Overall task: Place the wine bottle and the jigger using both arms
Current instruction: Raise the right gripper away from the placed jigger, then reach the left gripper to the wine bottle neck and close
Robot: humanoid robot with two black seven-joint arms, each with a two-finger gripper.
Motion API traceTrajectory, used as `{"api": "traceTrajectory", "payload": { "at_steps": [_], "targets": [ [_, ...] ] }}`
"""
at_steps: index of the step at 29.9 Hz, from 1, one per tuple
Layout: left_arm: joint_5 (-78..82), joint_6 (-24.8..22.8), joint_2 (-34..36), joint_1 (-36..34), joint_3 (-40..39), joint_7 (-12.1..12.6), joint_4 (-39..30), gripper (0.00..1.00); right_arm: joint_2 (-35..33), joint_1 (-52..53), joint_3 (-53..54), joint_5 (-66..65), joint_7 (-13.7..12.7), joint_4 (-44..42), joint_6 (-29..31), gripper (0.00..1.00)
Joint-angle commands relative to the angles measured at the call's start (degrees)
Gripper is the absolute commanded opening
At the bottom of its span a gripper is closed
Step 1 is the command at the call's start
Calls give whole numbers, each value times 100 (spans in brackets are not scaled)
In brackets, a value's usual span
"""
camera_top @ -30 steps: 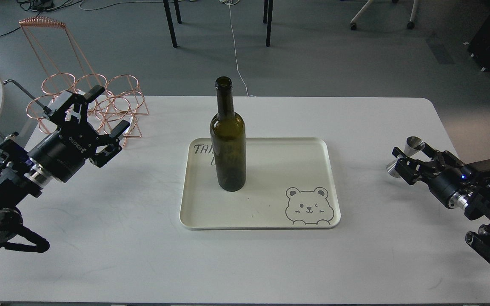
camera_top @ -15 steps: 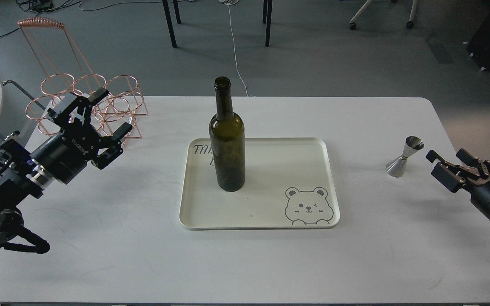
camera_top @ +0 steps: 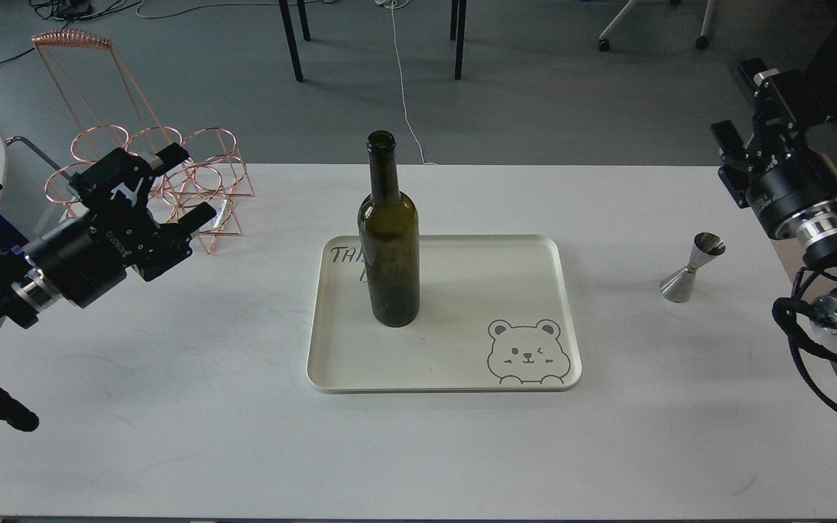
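Note:
The wine bottle point(camera_top: 389, 254) stands upright on the left part of the cream tray point(camera_top: 506, 290). The jigger point(camera_top: 691, 268) stands upright on the white table point(camera_top: 244, 436), to the right of the tray. My left gripper point(camera_top: 166, 187) is open and empty, held above the table's left side in front of the copper rack, well left of the bottle. My right gripper point(camera_top: 742, 109) is raised at the right edge, above and behind the jigger, fingers spread, empty.
A copper wire bottle rack point(camera_top: 160, 174) stands at the table's back left corner, just behind my left gripper. The tray has a bear drawing point(camera_top: 527, 352) at its front right. Chair and table legs stand on the floor beyond.
My right gripper let go of the jigger, drew back to the right, then swung up and away. The jigger stays on the table. My left gripper drew back slightly left.

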Motion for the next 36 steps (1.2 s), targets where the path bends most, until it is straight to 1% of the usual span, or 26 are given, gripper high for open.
{"api": "traceTrajectory", "payload": {
  "at_steps": [1, 3, 5, 7, 9, 11, 14, 19, 22, 25, 31, 36],
  "targets": [
    [1464, 678, 203, -9, -74, 0, -753, 99, 488, -38, -48, 337, 1, -704, 957, 98],
    [2527, 1178, 125, -52, -127, 0, -991, 99, 883, -38, -83, 319, 1, -1022, 1117, 98],
    [3730, 1706, -77, -227, -93, 0, -1045, 99, 1096, -47, -101, 319, 1, -1172, 1127, 98],
    [4882, 2259, -480, -403, -40, 0, -993, 99, 1158, -99, -101, 319, 1, -1199, 1127, 98],
    [5763, 2708, -850, -501, -13, 0, -887, 99, 1158, -178, -92, 319, 1, -1181, 1127, 98],
    [6459, 2999, -1131, -510, -13, 0, -720, 99, 1149, -249, -75, 319, 1, -1181, 1127, 98],
    [7040, 3079, -1378, -536, -22, 0, -457, 99, 1132, -337, -57, 319, 1, -1181, 1127, 99],
    [7147, 3062, -1756, -1019, 39, 0, 18, 99, 1105, -381, -57, 319, 1, -1173, 1127, 98],
    [7129, 3044, -1941, -1387, 328, 0, 220, 99, 1105, -434, -66, 319, 1, -1173, 1127, 99],
    [7094, 3044, -1968, -1669, 689, 0, 413, 99, 1096, -443, -66, 319, 1, -1173, 1127, 99],
    [7112, 2983, -2222, -1942, 778, 0, 624, 99, 1096, -443, -66, 319, 1, -1181, 1127, 99],
    [7121, 2851, -2337, -2030, 786, 0, 774, 98, 1096, -443, -66, 319, 1, -1181, 1127, 99]
  ]
}}
